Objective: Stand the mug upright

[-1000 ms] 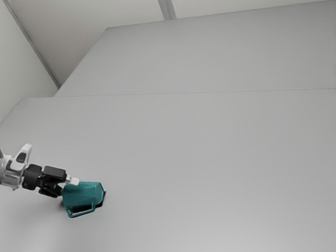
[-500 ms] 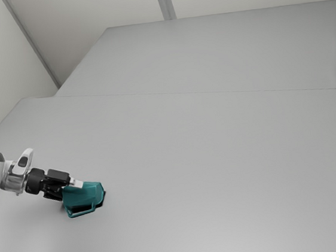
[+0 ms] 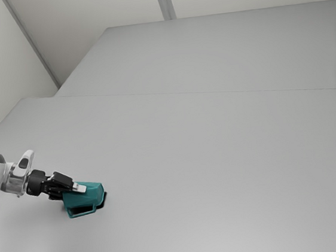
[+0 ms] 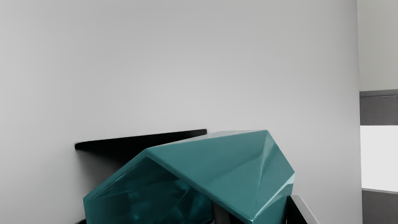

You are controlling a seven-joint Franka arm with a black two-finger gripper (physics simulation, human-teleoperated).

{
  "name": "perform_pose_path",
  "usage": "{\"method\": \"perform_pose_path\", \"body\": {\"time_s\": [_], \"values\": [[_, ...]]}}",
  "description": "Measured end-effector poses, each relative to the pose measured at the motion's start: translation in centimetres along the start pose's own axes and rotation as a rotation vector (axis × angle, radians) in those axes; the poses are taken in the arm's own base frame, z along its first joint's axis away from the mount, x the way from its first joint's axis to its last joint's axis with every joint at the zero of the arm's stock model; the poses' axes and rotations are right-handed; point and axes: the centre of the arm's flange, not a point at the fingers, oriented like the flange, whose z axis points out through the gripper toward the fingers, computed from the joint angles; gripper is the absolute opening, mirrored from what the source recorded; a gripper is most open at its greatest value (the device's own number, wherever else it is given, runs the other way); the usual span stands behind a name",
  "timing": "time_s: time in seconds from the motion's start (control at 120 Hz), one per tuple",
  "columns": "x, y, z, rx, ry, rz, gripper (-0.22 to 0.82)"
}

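Teal and faceted, the mug (image 3: pixel 88 197) is lying on its side towards the exterior view's left, with its handle (image 3: pixel 82 215) pointing to the camera side. Its mouth (image 4: pixel 149 193) is facing back towards the arm, so I am not seeing an upright mug. Just beyond the handle, my gripper (image 3: pixel 73 193) is reaching in at the mouth end and overlapping the body. Whether it is clamping the wall or only sitting around it, I am not able to tell from here. Getting into place at the rim is looking done, by my judgement; what is remaining is a sure hold, the turn that is bringing the base under and the mouth up, then setting down and letting go. Farther out, the grey desk (image 3: pixel 221 174) is stretching away, giving me room for that turn, and a pale wall (image 3: pixel 84 11) is standing behind.
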Motion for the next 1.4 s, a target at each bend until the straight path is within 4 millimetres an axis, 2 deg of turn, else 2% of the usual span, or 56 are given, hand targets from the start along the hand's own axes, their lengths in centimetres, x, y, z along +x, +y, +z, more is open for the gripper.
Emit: {"method": "perform_pose_path", "body": {"time_s": [0.233,0.408,0.567,0.7,0.808,0.917,1.042,1.108,1.217,1.4], "values": [[0.3,0.6,-0.1,-0.003,0.003,0.016,-0.05],[1.0,2.4,-0.4,-0.017,0.013,0.062,-0.14],[1.8,4.4,-0.8,-0.013,0.019,0.117,-0.17],[3.6,6.1,-1.5,0.025,0.020,0.181,-0.18],[6.4,8.9,-1.6,0.089,-0.017,0.278,-0.18],[9.0,13.5,0.4,0.183,-0.123,0.414,-0.18],[11.0,20.3,5.1,0.310,-0.281,0.601,-0.18],[11.3,22.9,7.2,0.385,-0.350,0.679,-0.18],[11.7,24.5,8.8,0.500,-0.413,0.740,-0.18],[12.2,24.6,9.5,0.664,-0.458,0.779,-0.18]]}}
